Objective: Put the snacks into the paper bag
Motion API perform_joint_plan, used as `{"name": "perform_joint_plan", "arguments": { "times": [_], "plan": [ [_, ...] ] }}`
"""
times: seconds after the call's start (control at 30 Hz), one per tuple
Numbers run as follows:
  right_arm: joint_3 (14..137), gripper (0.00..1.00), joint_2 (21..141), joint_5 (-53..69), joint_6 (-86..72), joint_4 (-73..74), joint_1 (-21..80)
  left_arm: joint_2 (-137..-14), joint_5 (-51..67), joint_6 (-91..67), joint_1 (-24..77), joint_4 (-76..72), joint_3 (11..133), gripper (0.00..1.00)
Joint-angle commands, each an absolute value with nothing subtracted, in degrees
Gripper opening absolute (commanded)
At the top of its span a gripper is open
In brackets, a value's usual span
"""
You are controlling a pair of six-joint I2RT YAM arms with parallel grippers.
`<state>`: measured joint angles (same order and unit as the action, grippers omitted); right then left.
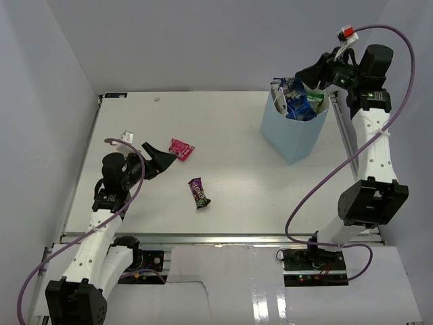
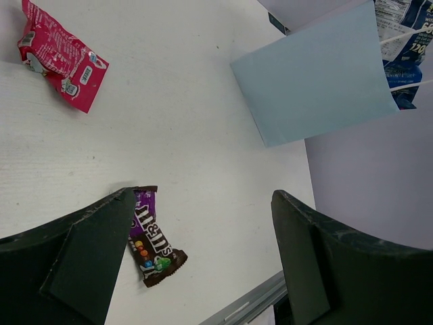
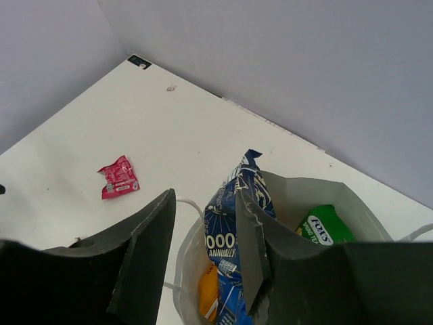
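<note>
The light-blue paper bag stands upright at the back right. It holds the dark blue bag, the green packet and the orange chip bag. My right gripper hangs open and empty above the bag's mouth. The pink packet lies on the table at the left. The dark purple candy bar lies nearer the front. My left gripper is open and empty, well above the table, with the candy bar by its left finger and the pink packet farther off. The teal packet is not visible.
White walls enclose the table on the left and back. A metal rail runs along the near edge. The bag's white cord handles stick out at its rim. A small white object sits by the left arm.
</note>
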<state>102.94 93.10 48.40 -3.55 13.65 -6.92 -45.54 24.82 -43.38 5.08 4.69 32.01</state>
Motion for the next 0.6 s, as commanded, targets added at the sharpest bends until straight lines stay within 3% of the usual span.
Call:
{"name": "perform_joint_plan", "arguments": {
  "times": [0.0,0.27,0.57],
  "plan": [
    [102.39,0.47,91.23,46.15,-3.78,13.80,-6.68,-44.03,24.26,-42.28,4.92,6.15,34.54,0.92],
    [102.13,0.57,90.62,43.86,-1.85,15.73,-6.68,-43.50,23.03,-42.01,4.92,7.21,34.63,0.92],
    [101.51,0.61,89.65,41.75,-0.97,16.52,-6.68,-44.47,22.94,-41.92,5.01,7.56,34.98,0.93]
  ]
}}
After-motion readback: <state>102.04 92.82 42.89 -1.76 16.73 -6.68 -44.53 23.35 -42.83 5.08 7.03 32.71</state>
